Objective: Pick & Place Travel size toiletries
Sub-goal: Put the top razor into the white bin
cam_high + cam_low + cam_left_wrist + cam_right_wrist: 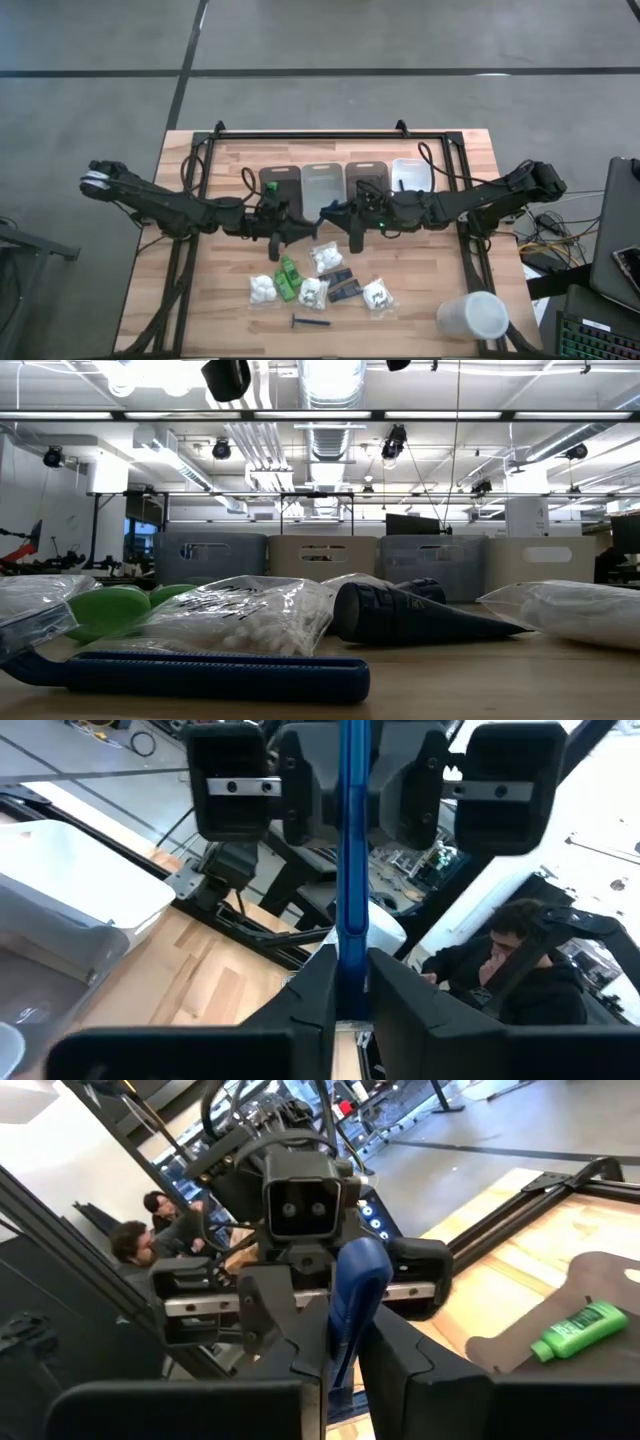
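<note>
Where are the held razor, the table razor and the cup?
held razor (pixel 353 850), left wrist view, mid handle
table razor (pixel 310 322), high view, handle
cup (pixel 472 316), high view, side wall

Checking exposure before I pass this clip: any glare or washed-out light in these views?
High view: even light, only soft shadows on the table. Low view: ceiling lamps glare along the top. Left wrist view: background beyond the blue razor blown white at right.

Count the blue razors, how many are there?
2. One blue razor lies near the table's front edge. The other is gripped by the left gripper and right gripper together. Packets might hide more.
</note>
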`<action>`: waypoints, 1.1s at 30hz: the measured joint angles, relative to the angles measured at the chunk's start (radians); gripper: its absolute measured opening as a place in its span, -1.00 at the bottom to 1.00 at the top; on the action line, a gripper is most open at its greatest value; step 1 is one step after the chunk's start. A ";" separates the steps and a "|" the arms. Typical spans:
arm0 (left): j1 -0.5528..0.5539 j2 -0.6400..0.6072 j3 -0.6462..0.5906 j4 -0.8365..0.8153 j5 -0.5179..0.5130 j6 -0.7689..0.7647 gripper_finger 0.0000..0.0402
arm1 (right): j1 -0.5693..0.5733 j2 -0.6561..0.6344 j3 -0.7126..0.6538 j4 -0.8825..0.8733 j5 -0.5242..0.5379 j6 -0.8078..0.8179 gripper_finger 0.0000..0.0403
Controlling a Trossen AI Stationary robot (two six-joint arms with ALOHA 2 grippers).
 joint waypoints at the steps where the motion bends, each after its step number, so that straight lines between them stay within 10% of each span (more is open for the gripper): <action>1: 0.000 0.000 0.000 -0.001 -0.012 0.000 -0.63 | 0.000 0.000 -0.004 -0.002 0.000 -0.002 -0.86; 15: -0.002 -0.014 0.001 -0.049 -0.020 -0.034 0.13 | 0.000 -0.021 -0.014 -0.235 0.063 0.087 -0.82; 23: -0.002 -0.095 0.000 -0.454 -0.022 -0.144 0.24 | -0.012 -0.144 0.017 -0.821 0.239 0.410 -0.81; 33: -0.001 -0.137 0.000 -0.638 -0.028 -0.134 0.22 | -0.193 -0.182 0.025 -1.443 0.175 0.680 -0.81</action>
